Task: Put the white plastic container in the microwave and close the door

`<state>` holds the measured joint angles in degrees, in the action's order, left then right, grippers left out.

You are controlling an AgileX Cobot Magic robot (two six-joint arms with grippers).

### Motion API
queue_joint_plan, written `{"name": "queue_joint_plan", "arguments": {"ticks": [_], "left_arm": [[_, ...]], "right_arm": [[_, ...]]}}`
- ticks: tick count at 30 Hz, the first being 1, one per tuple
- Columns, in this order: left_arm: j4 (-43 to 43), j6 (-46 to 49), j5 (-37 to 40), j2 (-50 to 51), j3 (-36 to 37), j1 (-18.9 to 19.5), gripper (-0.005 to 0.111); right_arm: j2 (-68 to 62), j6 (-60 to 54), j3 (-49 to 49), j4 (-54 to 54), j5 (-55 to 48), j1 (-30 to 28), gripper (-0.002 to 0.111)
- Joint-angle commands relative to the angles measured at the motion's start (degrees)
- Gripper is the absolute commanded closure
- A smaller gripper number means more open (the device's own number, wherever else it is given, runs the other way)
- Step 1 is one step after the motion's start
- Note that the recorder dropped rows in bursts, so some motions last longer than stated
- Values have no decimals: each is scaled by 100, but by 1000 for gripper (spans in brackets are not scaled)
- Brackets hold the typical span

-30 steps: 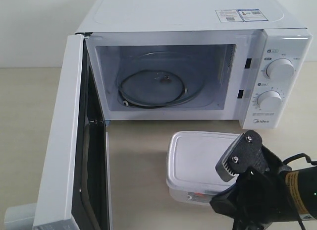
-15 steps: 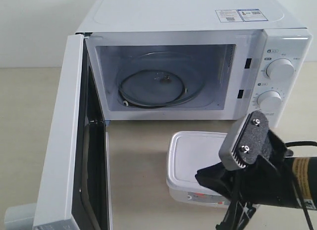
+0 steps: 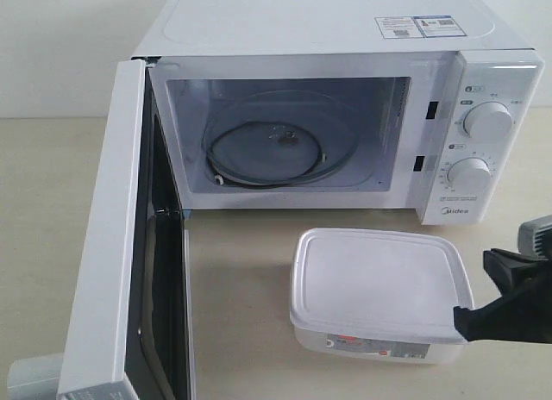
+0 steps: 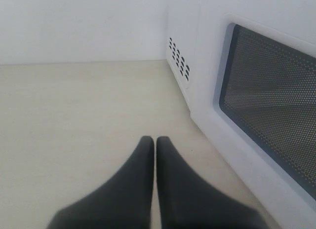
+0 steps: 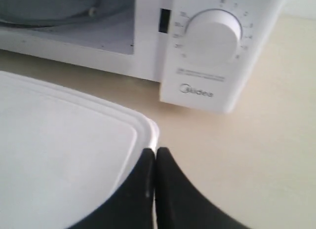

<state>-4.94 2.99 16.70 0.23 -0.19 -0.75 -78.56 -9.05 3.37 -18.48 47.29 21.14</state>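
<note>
The white plastic container (image 3: 375, 292) lies lidded on the table in front of the microwave (image 3: 328, 38), its red-marked label facing forward. The door (image 3: 108, 245) stands wide open on the left, and the glass turntable (image 3: 276, 150) is bare. My right gripper (image 5: 155, 150) is shut, its tips meeting right at the container's (image 5: 64, 155) rounded right rim; I cannot tell whether they pinch the rim. That arm's black body (image 3: 517, 305) sits at the container's right end. My left gripper (image 4: 154, 139) is shut and holds nothing, well above the table outside the door's meshed window (image 4: 271, 105).
The two dials (image 3: 487, 120) are on the microwave's right panel, just behind the right arm. A grey block (image 3: 30, 374) shows at the bottom left corner beside the door. Beige table (image 3: 241, 271) lies between door and container.
The right arm has swung from over the container's front right corner out to its right end and risen a little, uncovering the lid. Container and door have not moved.
</note>
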Motion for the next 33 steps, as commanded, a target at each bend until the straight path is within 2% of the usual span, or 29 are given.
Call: {"name": "queue_joint_plan", "arguments": {"ticks": [1, 4, 6, 7, 15, 19, 22, 23, 26, 29, 33], "left_arm": [[6, 10, 7, -23, 19, 14, 103], [6, 10, 7, -23, 19, 14, 103], [6, 10, 7, -23, 19, 14, 103], [6, 10, 7, -23, 19, 14, 103], [6, 10, 7, -23, 19, 14, 103], [6, 10, 7, -23, 19, 14, 103], [6, 10, 7, -23, 19, 14, 103], [6, 10, 7, -23, 19, 14, 103], [6, 10, 7, -23, 19, 14, 103], [6, 10, 7, -23, 19, 14, 103], [6, 10, 7, -23, 19, 14, 103]], "right_arm": [[-6, -277, -29, -1091, -168, 6, 109], [-6, -659, -29, -1417, -325, 6, 109], [-6, -690, 58, -1269, -855, 6, 109], [-6, -690, 197, -1101, -1361, 6, 109], [-6, -475, 749, 79, -2686, 6, 109], [-6, 905, 749, 2109, -2961, 6, 109], [5, 2875, 739, 4879, -2630, 6, 109], [5, 3273, 739, 5278, -2556, 6, 109], [5, 3632, 750, 5070, -2665, 6, 109], [13, 2903, 729, 4176, -2616, 6, 109], [13, 2092, 497, 2776, -1562, 6, 109]]}}
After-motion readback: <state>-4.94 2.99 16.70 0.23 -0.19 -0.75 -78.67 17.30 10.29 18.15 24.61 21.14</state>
